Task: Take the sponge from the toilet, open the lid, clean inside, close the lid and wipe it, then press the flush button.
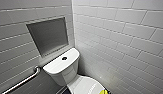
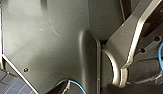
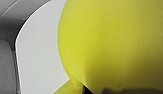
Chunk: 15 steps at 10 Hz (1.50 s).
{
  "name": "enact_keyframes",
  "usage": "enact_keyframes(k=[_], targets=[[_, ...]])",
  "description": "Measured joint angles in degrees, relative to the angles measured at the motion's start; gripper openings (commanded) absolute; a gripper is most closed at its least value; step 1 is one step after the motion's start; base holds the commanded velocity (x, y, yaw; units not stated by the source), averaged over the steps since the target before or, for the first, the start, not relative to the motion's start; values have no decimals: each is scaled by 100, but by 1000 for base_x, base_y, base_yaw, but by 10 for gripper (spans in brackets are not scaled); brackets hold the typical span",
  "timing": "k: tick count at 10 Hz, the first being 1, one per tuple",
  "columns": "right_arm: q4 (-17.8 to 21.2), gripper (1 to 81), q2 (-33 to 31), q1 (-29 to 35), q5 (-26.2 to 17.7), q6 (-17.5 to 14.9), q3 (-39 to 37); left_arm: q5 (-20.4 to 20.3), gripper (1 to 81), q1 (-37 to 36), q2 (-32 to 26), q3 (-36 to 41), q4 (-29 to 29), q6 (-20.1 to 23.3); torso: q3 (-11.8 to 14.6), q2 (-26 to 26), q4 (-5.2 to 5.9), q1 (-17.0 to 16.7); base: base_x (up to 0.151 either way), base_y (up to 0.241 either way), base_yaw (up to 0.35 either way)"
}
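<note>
Head camera is looking down into the corner now, and I've got the toilet (image 1: 62, 73) sitting against the white tiled wall (image 1: 122, 37), tank nearest the corner. The flush button (image 1: 64, 58) is a dark dot in the middle of the flat tank top (image 1: 55, 66). Below the tank, the lid (image 1: 83, 86) is down over the bowl, white and glossy. Right at the lower edge of that view I catch a bit of bright yellow: that's the sponge (image 1: 104, 92), on or just above the front part of the lid. On the right wrist camera the sponge (image 3: 114, 42) looms huge and very close, with the curved white lid (image 3: 39, 57) just behind it. The right gripper is clamped on it. Left of the toilet, a metal grab bar (image 1: 24, 81) runs along the wall under a recessed grey niche (image 1: 48, 36). The left wrist camera gives me the robot's own dark plate (image 2: 47, 45), a blue cable (image 2: 72, 83) and a corner of dark floor tile (image 2: 7, 82). I can't tell the left gripper's state.
</note>
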Motion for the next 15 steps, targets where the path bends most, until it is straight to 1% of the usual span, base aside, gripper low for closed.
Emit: enact_keyframes(k=[2, 3, 5, 6, 7, 8, 9, 10, 12, 13, 14, 15], targets=[[0, 10, -529, 66, 30, 0, 667, -27, 811, -1, 0, 1, 2, 0, 0, 0, 0, 0, 0, 0, 0], [0, 10, -877, 104, 94, 0, 1161, -35, 811, -17, -2, 11, 7, 2, 0, 0, 0, 0, 0, 0, 0], [-38, 10, -1543, 148, 196, -13, 2488, -52, 811, -96, -33, 117, 9, 2, 0, 0, 0, 0, 0, 0, 0], [-126, 10, -1948, 132, 240, -23, 3067, -83, 811, -116, -112, 232, 13, 2, 0, 0, 0, 0, 0, 0, 0], [-221, 10, -2425, 18, 323, -44, 3401, -96, 811, -122, -239, 380, 16, 4, 0, 0, 0, 0, 0, 0, 0], [-363, 10, -3032, -351, 408, -67, 3657, -115, 811, -133, -372, 583, 16, 2, 0, 0, 0, 0, 0, 0, 0], [-490, 10, -3387, -834, 397, -83, 3784, -112, 811, -168, -468, 802, 16, 4, 0, 0, 0, 0, 0, 0, 0], [-658, 10, -3541, -1352, 405, -87, 3930, -123, 811, -218, -571, 1037, 22, 4, 0, 0, 0, 0, 0, 0, 0], [-967, 10, -3579, -2065, 551, -130, 4094, -110, 811, -312, -761, 1158, 24, -2, 0, 0, 0, 0, 0, 0, 0], [-1061, 10, -3655, -2330, 656, -221, 4127, -110, 811, -321, -813, 1156, 24, 0, 0, 0, 0, 0, 0, 0, 0], [-1086, 10, -3745, -2587, 791, -516, 4129, -82, 811, -315, -824, 1206, 24, 0, 0, 0, 0, 0, 0, 0, 0], [-1045, 10, -3784, -2815, 887, -1029, 4129, -83, 811, -318, -846, 1341, 24, 0, 0, 0, 0, 0, 0, 0, 0]])
